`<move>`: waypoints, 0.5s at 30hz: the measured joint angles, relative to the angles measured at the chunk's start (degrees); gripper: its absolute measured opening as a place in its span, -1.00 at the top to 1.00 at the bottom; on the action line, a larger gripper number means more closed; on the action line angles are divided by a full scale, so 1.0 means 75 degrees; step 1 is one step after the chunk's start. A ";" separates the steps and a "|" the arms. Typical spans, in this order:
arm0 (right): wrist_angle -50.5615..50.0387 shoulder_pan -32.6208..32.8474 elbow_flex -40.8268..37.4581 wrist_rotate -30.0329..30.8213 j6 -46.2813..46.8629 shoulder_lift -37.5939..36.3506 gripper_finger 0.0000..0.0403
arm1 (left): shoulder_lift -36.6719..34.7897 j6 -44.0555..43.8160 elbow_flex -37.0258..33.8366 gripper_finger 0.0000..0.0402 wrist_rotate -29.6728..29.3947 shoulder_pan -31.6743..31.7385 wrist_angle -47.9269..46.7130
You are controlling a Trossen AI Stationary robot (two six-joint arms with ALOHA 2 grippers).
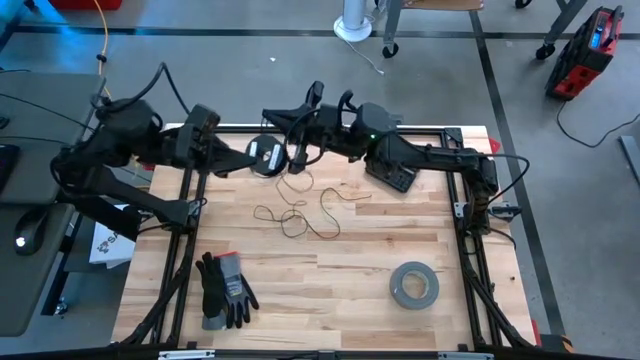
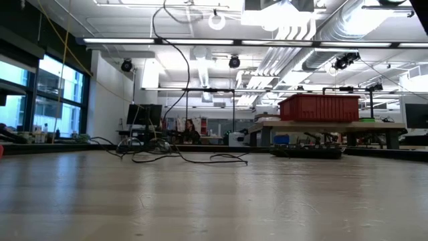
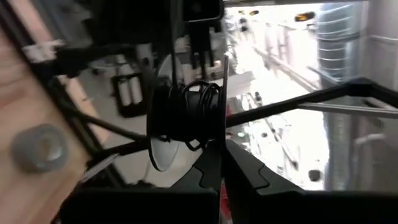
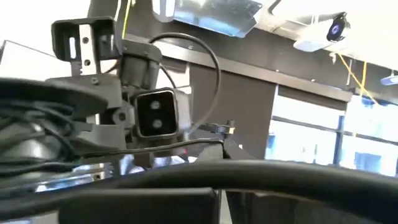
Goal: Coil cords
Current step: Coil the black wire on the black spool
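Spool sits up at the table's far edge, pinched in the closed left gripper; loose cord trails in loops across the wood toward centre. Right gripper, closed too, is right beside the spool, seemingly guiding cord. Best play: keep tension steady, lay turns evenly, avoid snagging those loops.

Beyond the table the grey concrete floor ran past at twelve o'clock. Tall windows stood at nine o'clock, long ceiling lights glowed overhead, and a red crate sat on a workbench at two o'clock.
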 joint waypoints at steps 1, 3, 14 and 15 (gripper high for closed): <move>-0.0027 -0.0043 0.0000 -0.0006 -0.0080 0.0000 1.00 | -0.0071 0.0000 0.0000 1.00 -0.0039 0.0000 -0.0216; -0.0068 -0.0124 0.0000 -0.0050 -0.0187 -0.0001 1.00 | -0.0193 0.0082 -0.0012 1.00 -0.0257 0.0006 -0.0708; -0.0936 -0.0427 0.0000 -0.0152 -0.0184 -0.0055 1.00 | -0.0648 0.1789 -0.0015 1.00 -0.1472 0.0210 -0.2253; -0.1053 -0.0430 0.0000 -0.0134 -0.0184 -0.0065 1.00 | -0.0676 0.2109 -0.0015 1.00 -0.1628 0.0240 -0.2369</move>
